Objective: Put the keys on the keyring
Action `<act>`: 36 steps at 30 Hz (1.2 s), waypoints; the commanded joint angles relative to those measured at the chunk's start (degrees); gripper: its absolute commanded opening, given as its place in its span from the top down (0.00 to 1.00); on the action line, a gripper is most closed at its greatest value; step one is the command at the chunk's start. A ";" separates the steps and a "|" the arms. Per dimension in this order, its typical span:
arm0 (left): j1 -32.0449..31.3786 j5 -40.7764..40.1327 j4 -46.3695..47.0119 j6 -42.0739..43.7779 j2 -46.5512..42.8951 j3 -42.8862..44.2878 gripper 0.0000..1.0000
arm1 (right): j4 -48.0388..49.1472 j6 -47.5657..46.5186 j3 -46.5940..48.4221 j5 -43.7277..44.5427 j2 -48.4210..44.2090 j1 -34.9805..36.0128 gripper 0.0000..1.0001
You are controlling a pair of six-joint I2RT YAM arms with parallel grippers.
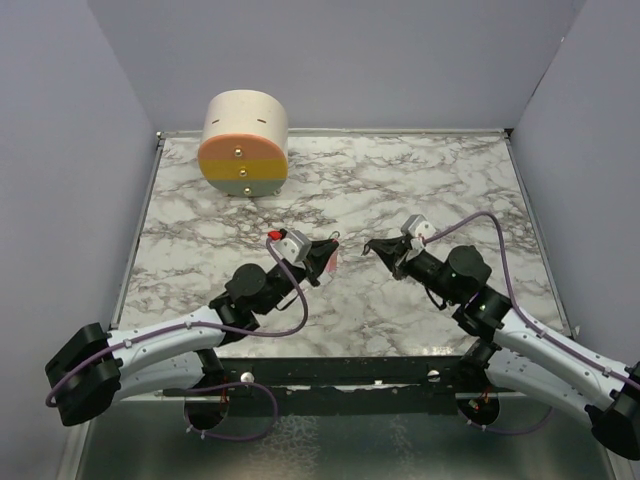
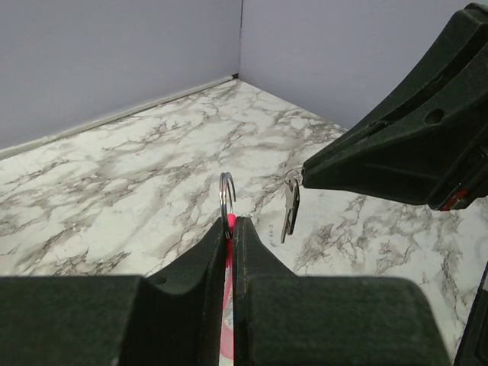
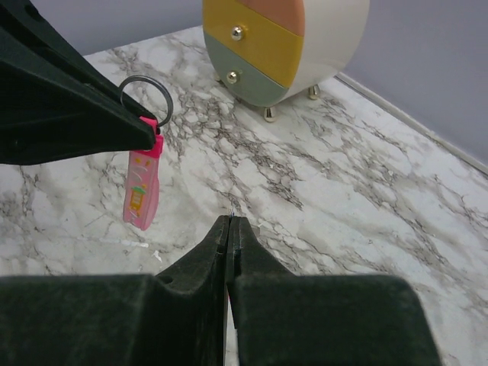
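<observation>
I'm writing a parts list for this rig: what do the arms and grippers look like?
The left arm and right arm have white links and black joint housings. A purple cable loops along each; the left one's carries a red plug. A small pale camera block sits on each wrist. The left gripper and right gripper have black, wedge-shaped fingers tapering to thin tips.

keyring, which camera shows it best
Right wrist view: the keyring faces the camera as a full circle above its pink tag. The left wrist view sees it edge-on; the top view shows it only as a small loop.
</observation>
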 commanded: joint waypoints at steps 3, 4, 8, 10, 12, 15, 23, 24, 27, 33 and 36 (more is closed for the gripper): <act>0.24 3.55 -2.64 1.01 1.84 3.97 1.00 | 4.54 -4.58 -2.55 -4.19 -1.48 0.40 0.99; 0.24 3.75 -3.06 0.99 2.07 4.35 1.00 | 4.51 -5.25 -2.79 -4.54 -1.71 0.40 0.99; 0.24 4.27 -4.21 0.73 3.59 5.43 1.00 | 4.74 -7.09 -3.37 -5.38 -2.67 0.40 0.99; 0.24 4.73 -4.39 0.53 4.53 6.03 1.00 | 4.91 -7.18 -3.52 -5.29 -3.17 0.40 0.99; 0.26 5.38 -4.51 0.40 5.66 6.49 1.00 | 4.74 -7.20 -3.30 -5.26 -3.24 0.40 0.99; 0.24 6.40 -4.50 0.30 6.89 7.06 1.00 | 4.16 -7.26 -2.86 -5.03 -2.91 0.40 0.99; 0.24 7.92 -5.33 0.22 8.27 8.26 1.00 | 3.87 -7.44 -2.65 -6.53 -2.25 0.40 0.99; 0.28 7.91 -5.47 0.22 8.50 8.42 1.00 | 4.00 -7.51 -2.72 -6.94 -2.32 0.36 0.99; 0.24 8.16 -5.56 0.13 9.19 8.83 1.00 | 3.64 -7.64 -2.60 -7.57 -2.24 0.40 0.99; 0.24 8.89 -5.75 0.03 10.38 9.65 1.00 | 3.15 -7.68 -2.47 -8.32 -1.94 0.40 0.99; 0.24 9.23 -5.76 0.04 10.66 9.76 1.00 | 3.24 -7.77 -2.48 -8.62 -1.87 0.40 0.99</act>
